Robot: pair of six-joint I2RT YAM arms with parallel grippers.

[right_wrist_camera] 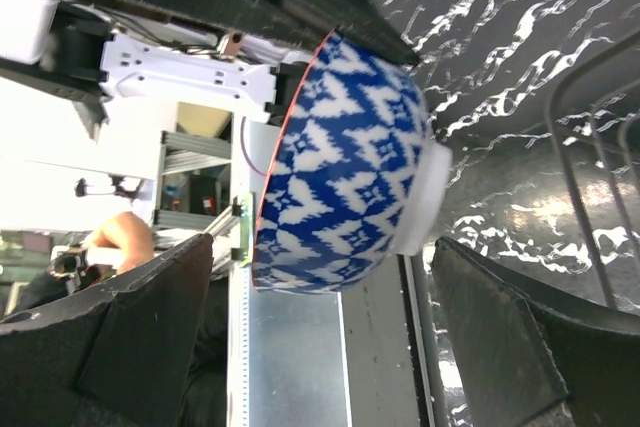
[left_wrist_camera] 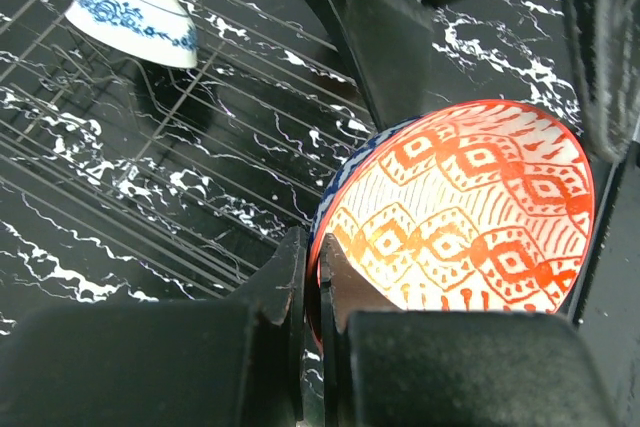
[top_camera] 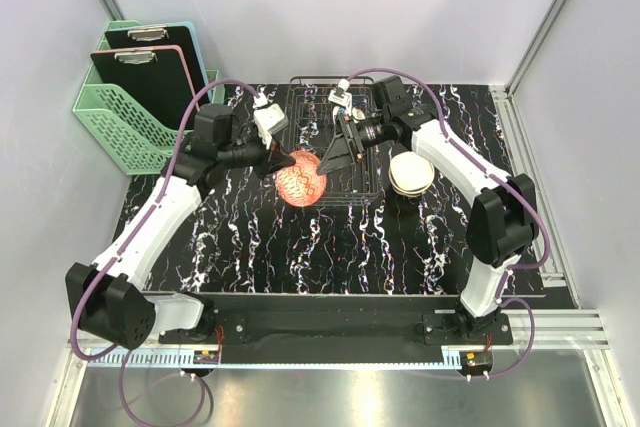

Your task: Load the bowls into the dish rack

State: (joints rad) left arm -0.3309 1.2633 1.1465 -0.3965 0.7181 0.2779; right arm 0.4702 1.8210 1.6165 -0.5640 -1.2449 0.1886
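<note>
The left gripper [left_wrist_camera: 312,279] is clamped on the rim of the orange bowl [left_wrist_camera: 470,217], which is held in the air above the rack's [top_camera: 305,117] lower left corner. The right gripper [right_wrist_camera: 320,257] is spread around it, seemingly without touching. A blue-patterned bowl [left_wrist_camera: 135,17] sits in the rack, upper right.

No word, label, brand or number is legible in any view. The bowl [left_wrist_camera: 470,217] bears only ornament, orange diamonds inside and blue motifs outside, and the strip of tick marks [right_wrist_camera: 238,347] shows no readable figures.
</note>
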